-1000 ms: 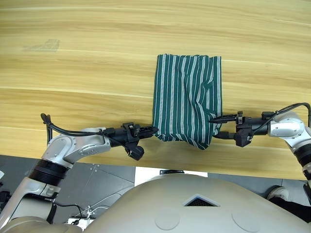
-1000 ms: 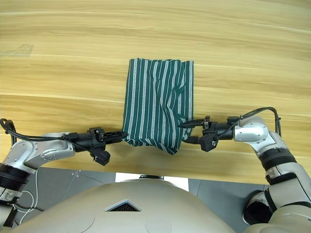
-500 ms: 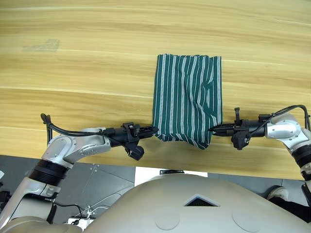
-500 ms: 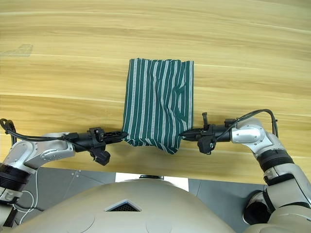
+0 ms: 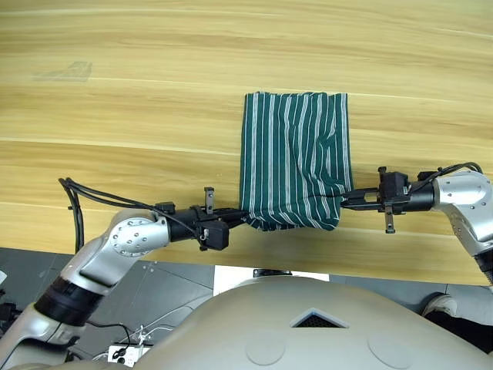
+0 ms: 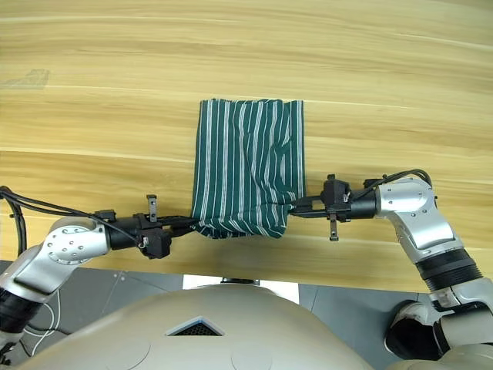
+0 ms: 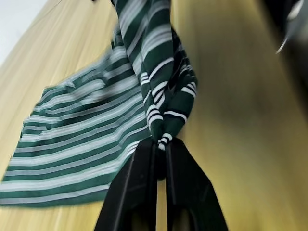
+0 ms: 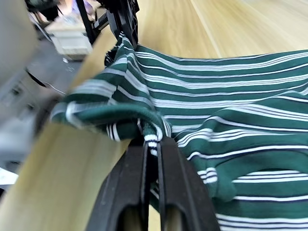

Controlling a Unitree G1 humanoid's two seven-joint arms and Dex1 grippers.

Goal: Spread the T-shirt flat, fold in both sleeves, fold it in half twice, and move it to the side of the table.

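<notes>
Left gripper (image 5: 243, 218) clamps the T-shirt (image 5: 295, 166) at its 7 o'clock corner, right gripper (image 5: 343, 202) pinches the 5 o'clock corner, the shirt lying folded on the table (image 5: 139, 116) by its near edge, and an uneven pull here could slip a thin pinch and wreck the fold.

Silver-grey, smooth-shelled limbs: left arm (image 5: 131, 235) and right arm (image 5: 462, 196), bulbous at the round elbow caps. Further up, black ribbed collars (image 5: 65, 297). Matte black, blocky wrist sections, a small black tab jutting from each. Loose black cables (image 5: 85, 193) looped off the forearms and run into the wrists. Left pincer (image 5: 245, 218) and right pincer (image 5: 344, 202) black too, with two slim, flat-sided fingers (image 7: 137, 187) apiece, tapered to narrow tips.
</notes>
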